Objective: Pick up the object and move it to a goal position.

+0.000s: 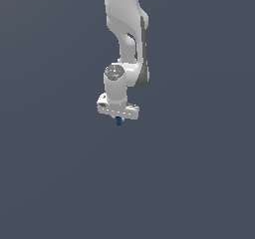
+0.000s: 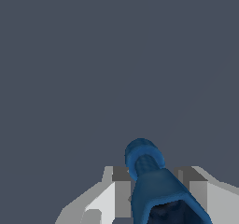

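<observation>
In the wrist view, two grey-and-white fingers are seen rising from the lower edge of the frame, one on each side of the dark blue object. The fingers are closed in against the object's flanks, with no gap visible between the inner faces and the blue surface, so the object is held between them. The gripper is therefore partly open, kept apart only by the width of the piece in its grasp.

The object is shown in the lower centre of the wrist view, slightly toward the frame's right. A broad, flared blue body is seen at the bottom edge, with a dark hollow at its near end; it narrows to a short ribbed waist and ends in a rounded knob that projects beyond the fingertips. Nothing but plain dark grey-blue background is seen past the knob.

In the exterior view, the gripper is found just above the middle of the frame. Only a small blue tip of the object is visible beneath the white hand; the fingers themselves are too small to be made out there. The object is not seen touching any surface.

Above the hand, the white arm is seen running up to the top centre of the frame, with a dark grey panel along its side facing the exterior view's right. The uniform grey-blue background fills the rest of the frame.
</observation>
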Motion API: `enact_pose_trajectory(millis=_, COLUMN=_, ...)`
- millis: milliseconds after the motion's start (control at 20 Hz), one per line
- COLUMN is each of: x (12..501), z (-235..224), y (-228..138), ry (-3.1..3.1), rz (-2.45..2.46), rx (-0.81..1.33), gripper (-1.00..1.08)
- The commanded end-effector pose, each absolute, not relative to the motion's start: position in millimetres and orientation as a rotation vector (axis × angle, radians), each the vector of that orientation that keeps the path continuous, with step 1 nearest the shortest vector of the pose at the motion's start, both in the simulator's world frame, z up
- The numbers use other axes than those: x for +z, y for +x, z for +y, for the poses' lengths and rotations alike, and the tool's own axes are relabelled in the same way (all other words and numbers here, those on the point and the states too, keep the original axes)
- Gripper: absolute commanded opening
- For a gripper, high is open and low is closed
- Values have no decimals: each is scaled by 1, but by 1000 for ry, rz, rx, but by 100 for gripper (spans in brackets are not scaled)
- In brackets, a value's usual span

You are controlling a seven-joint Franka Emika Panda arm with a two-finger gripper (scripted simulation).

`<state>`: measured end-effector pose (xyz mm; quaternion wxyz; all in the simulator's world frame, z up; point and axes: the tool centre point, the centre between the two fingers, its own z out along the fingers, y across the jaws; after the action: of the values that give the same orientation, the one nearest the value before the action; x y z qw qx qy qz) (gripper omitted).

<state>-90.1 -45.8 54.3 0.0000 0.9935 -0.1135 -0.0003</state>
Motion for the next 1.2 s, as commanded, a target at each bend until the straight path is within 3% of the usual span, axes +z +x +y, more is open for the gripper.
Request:
enact_pose_trajectory(millis=0, x=64, z=-43, y=-89, ry=3121, rz=-356, rx=1, gripper=-100)
enact_pose_trajectory(millis=400, x=119, z=-30, y=-84, ry=3121, rz=-357, rx=1, gripper=-100)
enact_pose_trajectory(millis=1150, x=270, z=5, y=-70, ry=3119, rz=-357, rx=1, gripper=-100)
